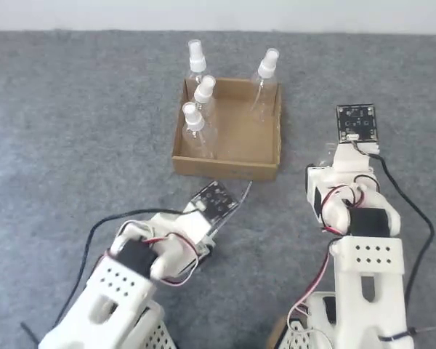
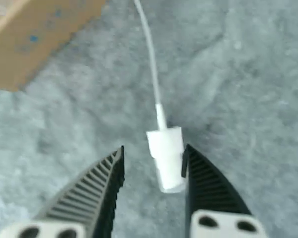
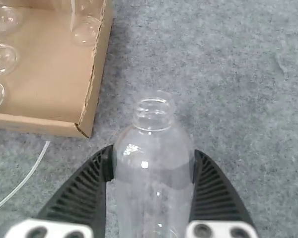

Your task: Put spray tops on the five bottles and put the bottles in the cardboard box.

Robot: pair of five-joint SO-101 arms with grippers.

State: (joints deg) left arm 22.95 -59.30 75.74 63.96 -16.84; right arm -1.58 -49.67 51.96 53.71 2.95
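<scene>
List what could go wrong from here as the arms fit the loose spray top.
The spray top sits off-centre, close to one finger of the open left gripper, so closing may knock it askew. Its long tube must enter the narrow mouth of the bottle in the right gripper and could catch on the rim.

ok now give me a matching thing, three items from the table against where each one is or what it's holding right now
Things:
1. loose spray top
2. bottle without a top
3. cardboard box

States:
a. holds bottles with tops on
b. clamped in the right gripper
c. lying on the carpet inside the open left gripper

Pairs: 1-c, 2-b, 3-a
</scene>
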